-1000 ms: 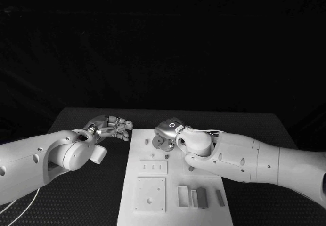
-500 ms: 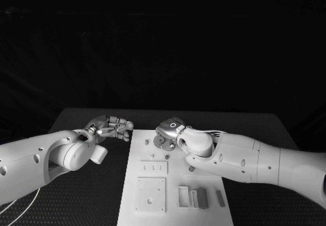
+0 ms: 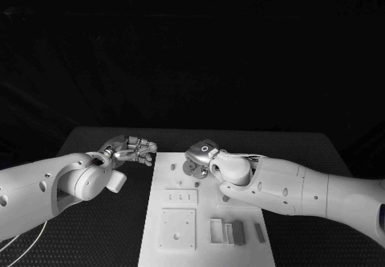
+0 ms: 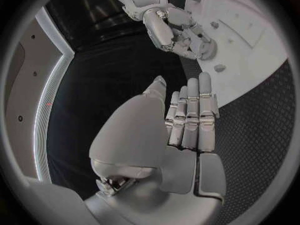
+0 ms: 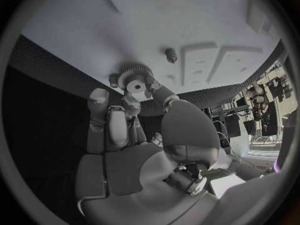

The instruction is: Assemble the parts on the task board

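Holding a toothed gear [image 5: 134, 78] at its fingertips, the right hand [image 3: 205, 158] sits over the far end of the task board [image 3: 245, 253], gear close to the board's surface. In the right wrist view the fingers [image 5: 99, 102] curl up around the gear's rim and its pale hub faces the camera. A small peg [image 5: 169, 54] stands on the board just nearer the robot than the gear, apart from it. Whether the gear is already on a post or only resting against the board I cannot tell.

Left hand [image 3: 131, 150] lies off the board's left edge, over the black table [image 3: 321, 147]. Its fingers [image 4: 190, 115] are straight and pressed side by side, holding nothing.

Nearer the robot on the board: a small block with slots [image 3: 181, 198], a square plate [image 3: 177, 229], and a row of narrow bars [image 3: 237, 232] at the near end.

Judgement: the step in hand looks like seating the gear on its place at the far end. To do it well, keep the gear flat to the board, line the hub's bore over its post before lowering, and lighten the pinch only once the gear sits level. Teeth may need a slight turn to mesh with a neighbour. A tilted gear is likely to jam on the post.
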`<action>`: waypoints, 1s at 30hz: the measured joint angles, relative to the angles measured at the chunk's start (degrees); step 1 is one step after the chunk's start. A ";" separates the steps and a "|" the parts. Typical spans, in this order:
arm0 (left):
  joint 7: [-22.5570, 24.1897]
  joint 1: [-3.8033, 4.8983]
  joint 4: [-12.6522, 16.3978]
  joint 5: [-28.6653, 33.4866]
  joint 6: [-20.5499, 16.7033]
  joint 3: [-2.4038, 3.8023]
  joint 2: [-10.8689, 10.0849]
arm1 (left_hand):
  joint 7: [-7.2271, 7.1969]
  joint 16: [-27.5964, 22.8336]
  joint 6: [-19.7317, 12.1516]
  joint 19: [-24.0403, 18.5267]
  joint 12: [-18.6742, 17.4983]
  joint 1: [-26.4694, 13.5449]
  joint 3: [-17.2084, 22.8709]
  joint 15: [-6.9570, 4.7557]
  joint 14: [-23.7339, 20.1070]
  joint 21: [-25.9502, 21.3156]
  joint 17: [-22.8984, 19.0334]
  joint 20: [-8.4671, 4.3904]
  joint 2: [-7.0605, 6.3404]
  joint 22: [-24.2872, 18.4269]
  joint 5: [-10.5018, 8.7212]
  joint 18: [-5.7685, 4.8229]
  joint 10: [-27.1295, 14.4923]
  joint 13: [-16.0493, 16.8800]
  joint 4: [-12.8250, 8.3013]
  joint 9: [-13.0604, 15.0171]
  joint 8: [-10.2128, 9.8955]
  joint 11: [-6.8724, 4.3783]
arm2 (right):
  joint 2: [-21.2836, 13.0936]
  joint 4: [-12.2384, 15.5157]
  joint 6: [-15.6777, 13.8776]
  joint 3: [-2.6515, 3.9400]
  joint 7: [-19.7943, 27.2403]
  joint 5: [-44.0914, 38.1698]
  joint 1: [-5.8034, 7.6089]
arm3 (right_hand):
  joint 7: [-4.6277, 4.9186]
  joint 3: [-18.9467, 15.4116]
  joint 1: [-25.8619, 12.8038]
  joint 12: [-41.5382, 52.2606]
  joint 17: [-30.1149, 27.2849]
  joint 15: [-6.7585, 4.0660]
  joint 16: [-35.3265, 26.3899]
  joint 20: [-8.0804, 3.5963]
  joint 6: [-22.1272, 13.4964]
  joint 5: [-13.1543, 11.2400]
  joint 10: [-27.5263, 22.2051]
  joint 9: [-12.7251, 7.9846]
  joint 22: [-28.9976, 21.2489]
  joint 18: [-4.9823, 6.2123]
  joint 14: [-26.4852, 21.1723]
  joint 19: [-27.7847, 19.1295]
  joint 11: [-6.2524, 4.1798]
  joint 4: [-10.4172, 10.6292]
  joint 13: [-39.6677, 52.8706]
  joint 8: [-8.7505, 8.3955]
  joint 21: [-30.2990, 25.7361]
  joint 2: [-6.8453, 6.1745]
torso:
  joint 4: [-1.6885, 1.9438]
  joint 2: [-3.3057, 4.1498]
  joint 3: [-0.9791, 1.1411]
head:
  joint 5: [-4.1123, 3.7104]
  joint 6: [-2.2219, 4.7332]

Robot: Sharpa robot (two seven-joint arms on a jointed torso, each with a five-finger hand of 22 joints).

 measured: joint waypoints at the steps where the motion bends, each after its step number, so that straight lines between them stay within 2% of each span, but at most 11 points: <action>1: 0.00 0.00 -0.04 -0.01 0.01 0.00 0.06 | 0.00 -0.20 0.00 0.00 0.00 0.00 0.00 0.00 0.00 0.00 0.04 0.00 0.00 0.00 0.00 0.00 0.00 0.00 0.00 0.00 0.00 0.00 | 0.00 -0.02 0.00 0.00 0.03 0.02 0.00 | 0.00 0.00 -0.01 0.00 0.00 0.00 0.00 0.00 0.00 0.00 0.00 0.00 0.00 0.00 0.00 0.00 0.00 0.00 0.00 0.02 0.00 0.00 | -0.01 0.00 -0.01 | 0.00 -0.02; 12: -0.01 0.00 -0.39 -0.06 0.11 -0.02 0.36 | 0.00 -0.20 0.00 0.00 0.00 0.00 0.00 0.00 0.00 0.00 0.05 0.01 0.00 0.05 0.00 0.00 0.00 0.00 0.00 0.00 0.00 -0.01 | 0.27 -0.74 -0.38 0.01 0.54 0.47 -0.01 | 0.04 -0.01 -0.14 -0.06 -0.39 0.01 0.00 0.01 0.01 0.00 0.13 -0.17 0.00 0.00 0.01 0.00 0.13 0.00 -0.05 0.02 0.00 -0.61 | -0.09 0.00 -0.07 | -0.21 -0.07; 15: -0.01 0.00 -0.41 -0.07 0.12 -0.02 0.36 | 0.00 -0.20 0.00 0.01 0.00 0.00 0.00 0.00 0.00 0.00 0.05 0.01 0.00 0.05 0.00 0.00 0.00 0.00 0.00 0.01 0.00 -0.01 | 0.36 -1.01 -0.54 -0.04 0.72 0.87 -0.05 | 1.26 0.34 -0.12 -0.27 -0.63 0.02 -0.29 0.02 -1.06 0.00 0.51 -0.66 0.00 0.00 0.01 0.01 0.51 0.35 -0.12 -1.20 -0.33 -1.52 | -0.05 0.00 -0.07 | -0.24 -0.08; 19: -0.01 0.00 -0.42 -0.08 0.14 -0.02 0.34 | 0.00 -0.20 0.00 0.01 0.00 0.00 0.00 0.00 0.00 0.00 0.10 0.02 0.00 0.05 0.00 0.00 -0.01 0.00 0.00 0.01 -0.08 -0.01 | 0.31 -1.24 -0.68 -0.10 0.81 1.48 -0.09 | 2.86 0.91 -0.65 -0.50 -0.85 0.68 -0.29 -0.09 -2.70 0.01 0.40 -1.55 0.00 0.00 -0.22 0.13 1.26 1.63 -0.12 -2.94 -0.66 -4.22 | 0.01 -0.01 -0.08 | -0.25 -0.15; 20: -0.02 0.00 -0.44 -0.08 0.14 -0.02 0.32 | 0.00 -0.21 0.00 0.01 0.00 0.00 0.00 0.00 0.00 0.00 0.12 0.02 0.00 0.05 0.00 0.00 -0.01 0.00 0.00 0.01 -0.23 -0.01 | 0.23 -1.25 -0.69 -0.11 0.81 1.64 -0.10 | 2.89 1.39 -0.76 -0.49 -0.93 0.91 -0.29 -0.11 -4.07 0.13 0.50 -1.97 0.00 0.00 -0.30 0.31 1.35 2.71 -0.12 -3.67 -0.66 -5.44 | 0.03 -0.02 -0.09 | -0.25 -0.18; 21: -0.02 0.00 -0.45 -0.08 0.14 -0.02 0.32 | 0.00 -0.21 0.00 0.01 0.00 0.00 0.00 0.00 0.00 0.00 0.12 0.02 0.00 0.04 0.00 0.00 -0.01 0.00 0.00 0.01 -0.23 -0.01 | 0.22 -1.24 -0.69 -0.11 0.81 1.67 -0.10 | 2.89 1.46 -0.79 -0.49 -0.93 0.96 -0.29 -0.12 -4.42 0.17 0.49 -2.05 0.00 0.00 -0.34 0.32 1.35 2.95 -0.12 -3.84 -0.67 -5.77 | 0.03 -0.02 -0.09 | -0.25 -0.18; 22: -0.02 0.00 -0.48 -0.09 0.14 -0.02 0.31 | 0.00 -0.20 0.00 0.01 0.00 0.00 0.00 0.00 0.00 0.00 0.12 0.02 0.00 0.05 0.00 0.00 -0.01 0.00 0.00 0.01 -0.23 -0.01 | 0.12 -1.22 -0.72 -0.11 0.81 1.79 -0.10 | 3.08 1.90 -0.86 -0.49 -0.99 1.09 -0.29 -0.23 -5.67 0.23 0.32 -2.34 0.00 0.00 -0.43 0.43 1.57 3.85 -0.12 -4.35 -0.88 -6.88 | 0.03 -0.02 -0.09 | -0.25 -0.19; 24: -0.03 0.00 -0.51 -0.09 0.14 -0.02 0.31 | 0.00 -0.21 0.00 0.01 0.00 0.00 0.15 0.00 0.00 0.00 0.15 0.02 0.00 0.11 0.00 0.00 -0.01 0.00 -0.16 0.01 -0.23 -0.01 | -0.08 -1.10 -0.77 -0.11 0.81 1.94 -0.11 | 3.20 2.53 -0.74 -0.49 -1.00 1.53 -0.29 -0.23 -6.13 0.23 0.30 -2.47 0.00 0.00 -0.26 0.44 2.16 5.07 -0.12 -4.49 -0.89 -7.99 | 0.03 -0.03 -0.09 | -0.25 -0.20; 30: -0.05 0.00 -0.52 -0.10 0.14 -0.02 0.32 | 0.00 -0.42 0.00 -0.07 0.00 0.00 0.15 0.00 0.00 0.00 0.26 0.11 0.00 0.12 0.00 0.00 -0.02 0.00 -0.15 -0.04 -0.23 -0.02 | -1.02 -0.40 -0.95 -0.11 0.84 2.45 -0.11 | 3.56 3.19 -0.28 -0.49 -0.92 1.70 -0.29 -0.23 -6.51 0.23 0.30 -2.47 0.00 -0.01 -0.26 0.45 2.17 6.06 -0.12 -4.50 -0.89 -8.43 | 0.00 -0.03 -0.07 | -0.25 -0.19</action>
